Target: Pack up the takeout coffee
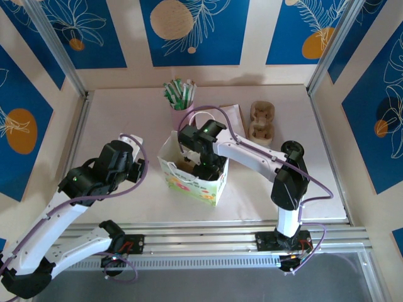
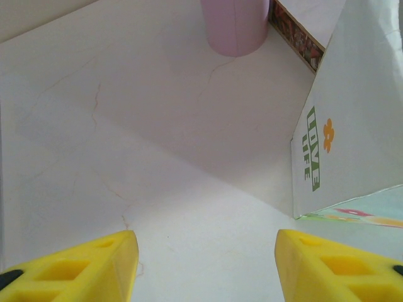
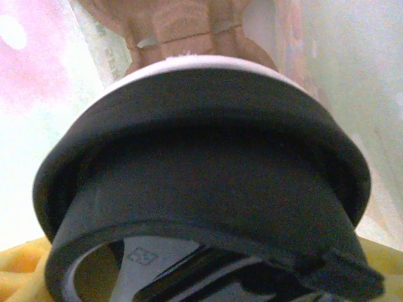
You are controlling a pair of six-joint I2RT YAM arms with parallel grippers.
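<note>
**Coffee cup inside the bag, release unclear**

The takeout coffee [image 3: 208, 163] is seen at close range by the right wrist camera. Its black lid [image 3: 208, 207] lies between the yellow fingers [image 3: 22, 274], with a brown pulp carrier [image 3: 176, 25] just beyond it. From above, the right gripper [image 1: 196, 165] is seen reaching down into the open paper bag [image 1: 204, 187], so the cup is judged to be inside the bag already. Whether it is gripped or let go cannot be told, since the contact is hidden by the lid. The left gripper [image 2: 204, 251] is held wide apart and empty over the table [image 2: 126, 126], just beside the bag. Withdrawing the arm is judged to remain.
</note>
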